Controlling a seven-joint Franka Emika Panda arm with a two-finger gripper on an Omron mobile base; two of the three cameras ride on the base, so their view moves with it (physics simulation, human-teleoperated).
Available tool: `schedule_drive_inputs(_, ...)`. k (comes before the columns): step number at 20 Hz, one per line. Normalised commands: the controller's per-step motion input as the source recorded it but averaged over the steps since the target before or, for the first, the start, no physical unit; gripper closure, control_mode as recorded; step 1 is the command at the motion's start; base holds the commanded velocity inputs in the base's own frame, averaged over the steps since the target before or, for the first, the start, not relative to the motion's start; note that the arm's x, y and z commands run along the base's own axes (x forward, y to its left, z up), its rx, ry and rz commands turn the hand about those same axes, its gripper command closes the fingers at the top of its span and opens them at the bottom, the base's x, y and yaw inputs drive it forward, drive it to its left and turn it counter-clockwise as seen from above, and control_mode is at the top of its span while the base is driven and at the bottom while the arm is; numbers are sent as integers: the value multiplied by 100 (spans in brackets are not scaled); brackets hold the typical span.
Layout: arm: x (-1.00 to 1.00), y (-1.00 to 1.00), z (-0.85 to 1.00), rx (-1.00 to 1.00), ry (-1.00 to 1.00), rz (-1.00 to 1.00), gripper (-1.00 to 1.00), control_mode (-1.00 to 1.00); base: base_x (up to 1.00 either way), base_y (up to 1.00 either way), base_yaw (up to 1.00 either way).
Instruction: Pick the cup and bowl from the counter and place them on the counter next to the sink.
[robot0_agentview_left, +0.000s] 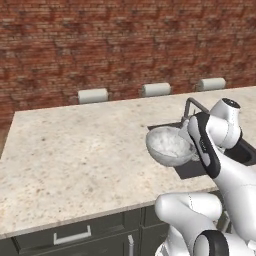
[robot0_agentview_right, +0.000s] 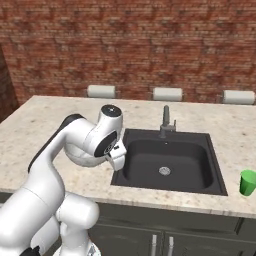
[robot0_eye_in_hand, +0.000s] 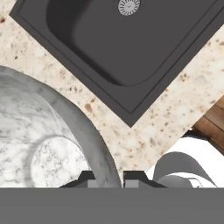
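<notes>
Gripper (robot0_eye_in_hand: 108, 177) pinches the rim of 1 bowl (robot0_agentview_left: 167, 145) over the sink's (robot0_agentview_right: 170, 160) left edge; 1 cup (robot0_agentview_right: 247, 182) right.

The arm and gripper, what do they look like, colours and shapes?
The arm has smooth, rounded glossy white segments with dark, nearly black bands and caps at the joints. The gripper ends in two small, dark grey, blocky finger tips. No cables are visible.

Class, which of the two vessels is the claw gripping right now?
The silvery-grey bowl: the claw pinches its rim. The green cup stands alone beside the sink.
</notes>
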Motion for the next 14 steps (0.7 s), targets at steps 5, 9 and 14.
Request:
schedule_drive_inputs(5,0,0,0,0,0,0,100,-100,0,0,0)
schedule_drive_inputs(9,11,13,-2,0,2,0,100,-100,0,0,0)
schedule_drive_inputs(14,37,35,-5,0,7,0,100,-100,0,0,0)
